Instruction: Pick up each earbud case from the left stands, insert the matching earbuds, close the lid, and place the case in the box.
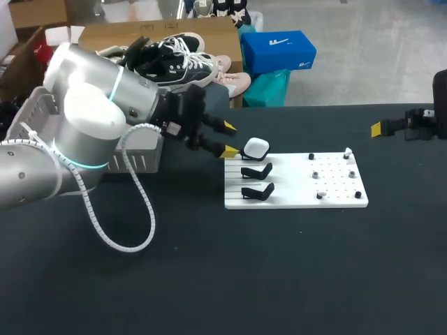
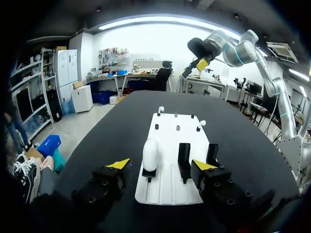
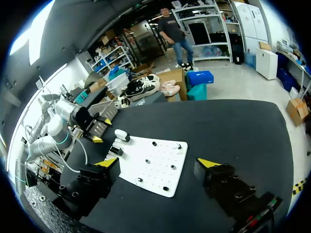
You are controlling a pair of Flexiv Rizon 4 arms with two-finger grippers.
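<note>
One white earbud case on end stand, nearest left gripper; two black stands beside it bare. Left gripper spread wide, just beside case, not touching. Centre fingers either side of case body, close gently, lift straight off. Right gripper wide too, well apart. White board lies loose-looking on black table; snag could drag it

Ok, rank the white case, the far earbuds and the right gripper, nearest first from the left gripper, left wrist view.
1. White case, just ahead, at the near end of the board.
2. Earbuds, at its far end.
3. Right gripper, raised beyond the board.
</note>
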